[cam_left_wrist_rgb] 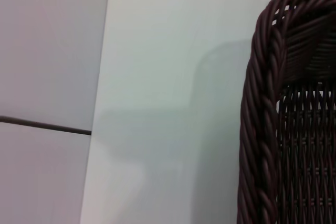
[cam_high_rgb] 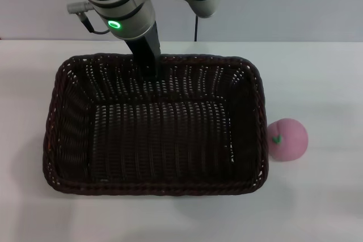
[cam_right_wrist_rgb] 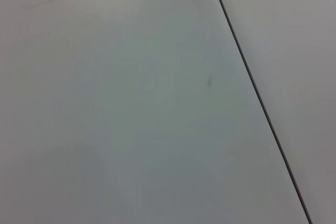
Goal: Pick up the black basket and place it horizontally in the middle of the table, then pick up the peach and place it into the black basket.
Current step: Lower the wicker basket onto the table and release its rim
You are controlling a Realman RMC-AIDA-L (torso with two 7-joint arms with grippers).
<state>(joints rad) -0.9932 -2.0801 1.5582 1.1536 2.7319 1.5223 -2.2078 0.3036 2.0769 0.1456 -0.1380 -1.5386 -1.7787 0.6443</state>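
Note:
The black basket [cam_high_rgb: 153,126] lies flat on the white table [cam_high_rgb: 317,66], long side across, about mid-table, and it is empty. My left gripper [cam_high_rgb: 150,67] reaches down from above onto the middle of the basket's far rim, with its dark tip against the inside of the far wall. The left wrist view shows the braided rim [cam_left_wrist_rgb: 258,129] very close. The pink peach [cam_high_rgb: 287,139] with its green leaf mark sits on the table just outside the basket's right end. My right gripper is out of view; its wrist view shows only bare wall panels.
The left arm's white body with a green light [cam_high_rgb: 115,24] hangs over the table's far side. A dark seam [cam_right_wrist_rgb: 257,93] crosses the right wrist view. Bare table lies in front of and beside the basket.

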